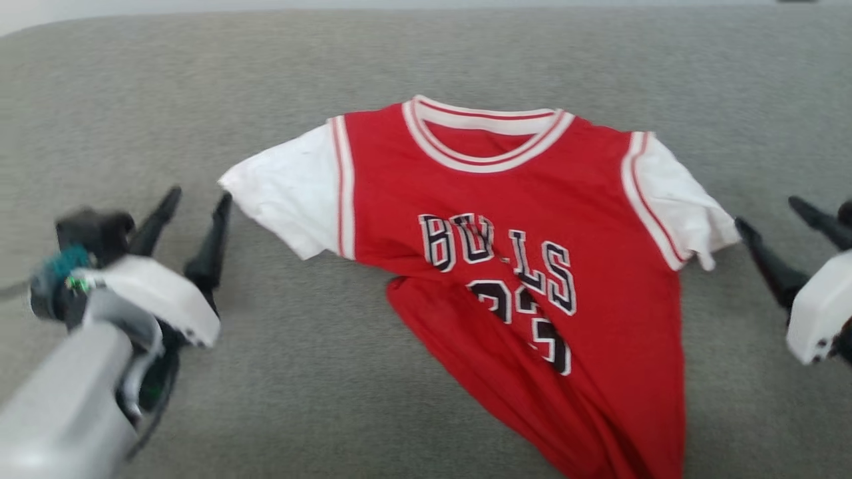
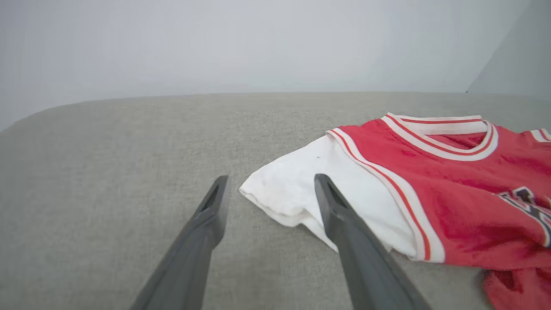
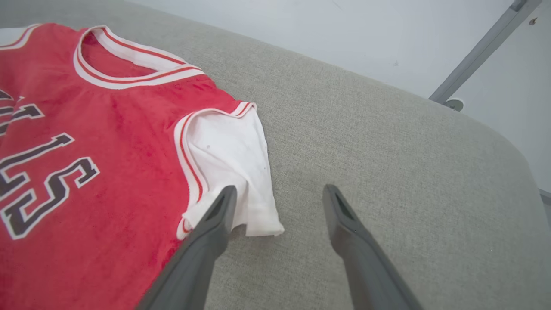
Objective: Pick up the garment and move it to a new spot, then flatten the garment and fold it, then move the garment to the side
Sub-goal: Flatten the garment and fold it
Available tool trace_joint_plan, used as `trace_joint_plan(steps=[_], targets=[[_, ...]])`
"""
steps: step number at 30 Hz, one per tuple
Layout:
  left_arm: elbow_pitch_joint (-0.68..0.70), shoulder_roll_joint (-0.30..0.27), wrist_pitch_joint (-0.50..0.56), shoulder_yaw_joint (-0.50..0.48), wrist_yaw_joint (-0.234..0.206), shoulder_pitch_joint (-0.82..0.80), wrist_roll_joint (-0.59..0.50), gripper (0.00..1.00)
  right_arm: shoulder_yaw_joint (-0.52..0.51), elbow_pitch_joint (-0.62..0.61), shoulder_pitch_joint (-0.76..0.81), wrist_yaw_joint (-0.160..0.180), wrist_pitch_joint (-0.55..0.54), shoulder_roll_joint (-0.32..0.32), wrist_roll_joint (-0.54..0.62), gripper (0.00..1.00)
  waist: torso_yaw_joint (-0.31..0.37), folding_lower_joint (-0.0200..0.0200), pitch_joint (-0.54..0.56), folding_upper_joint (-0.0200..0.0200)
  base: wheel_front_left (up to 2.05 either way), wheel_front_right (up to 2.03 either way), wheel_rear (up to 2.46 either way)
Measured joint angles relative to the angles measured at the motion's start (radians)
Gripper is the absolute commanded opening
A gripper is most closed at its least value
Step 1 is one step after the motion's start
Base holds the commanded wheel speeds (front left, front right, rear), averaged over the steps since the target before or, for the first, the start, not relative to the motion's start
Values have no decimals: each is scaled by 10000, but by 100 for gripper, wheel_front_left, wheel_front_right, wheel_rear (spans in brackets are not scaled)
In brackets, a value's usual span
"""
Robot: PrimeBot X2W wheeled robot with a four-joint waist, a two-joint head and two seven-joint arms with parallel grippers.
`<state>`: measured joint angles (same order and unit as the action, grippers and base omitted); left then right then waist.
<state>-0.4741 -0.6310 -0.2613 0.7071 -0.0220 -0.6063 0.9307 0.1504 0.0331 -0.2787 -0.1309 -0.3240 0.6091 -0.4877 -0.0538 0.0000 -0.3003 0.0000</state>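
Note:
The garment (image 1: 519,219) is a red jersey with white sleeves, lying chest-up on a grey fabric surface (image 1: 466,53), collar at the far side. Its lower left part is rumpled and tucked under. My left gripper (image 1: 198,199) stands open beside the tip of the left-hand sleeve. In the left wrist view that white sleeve corner (image 2: 280,193) lies on the surface between the spread fingers of the left gripper (image 2: 271,178). My right gripper (image 1: 769,213) is open at the other sleeve. In the right wrist view one finger of the right gripper (image 3: 280,189) overlaps the sleeve hem (image 3: 241,172) of the garment (image 3: 107,150).
The grey surface spreads wide on every side of the jersey, with a rounded far edge (image 2: 129,101) against a pale wall. A metal pole (image 3: 482,47) stands past the surface's right corner.

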Motion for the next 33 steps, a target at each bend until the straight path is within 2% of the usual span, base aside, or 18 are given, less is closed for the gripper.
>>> trace_joint_plan(steps=[3,7,12,21,29,31,32,33], targets=[[867,483,0,-1197,-259,1264,-1509,100,502,347,-819,0,-663,650,-430,100,-355,1,11,0,0,0,0],[1893,1269,0,-2516,-349,2576,-2840,100,1254,1037,-1872,0,-1427,1444,-1047,100,-776,0,-62,0,0,0,0],[2719,2128,0,-3858,-58,3526,-3747,100,2061,1795,-2989,0,-2079,2084,-1605,100,-1273,0,-249,0,0,0,0],[3014,3120,0,-5001,727,3861,-4817,100,3986,2711,-3979,0,-2842,2464,-2240,100,-1789,0,-868,0,0,0,0],[2949,3402,0,-5482,1158,3843,-5428,100,4961,2874,-4521,35,-3001,2619,-3014,100,-1733,1,-1109,0,0,0,0],[2913,3382,0,-5473,1252,3747,-5603,100,5112,2959,-4695,27,-2915,2583,-3032,44,-1668,0,-1174,0,0,0,0],[2880,3342,0,-5440,1285,3654,-5672,100,5179,3007,-4782,-2,-2871,2564,-3030,9,-1637,1,-1216,0,0,0,0],[2849,3246,0,-5386,1337,3528,-5756,100,5265,3043,-4893,-2,-2853,2529,-3032,0,-1604,0,-1263,0,0,0,0]])
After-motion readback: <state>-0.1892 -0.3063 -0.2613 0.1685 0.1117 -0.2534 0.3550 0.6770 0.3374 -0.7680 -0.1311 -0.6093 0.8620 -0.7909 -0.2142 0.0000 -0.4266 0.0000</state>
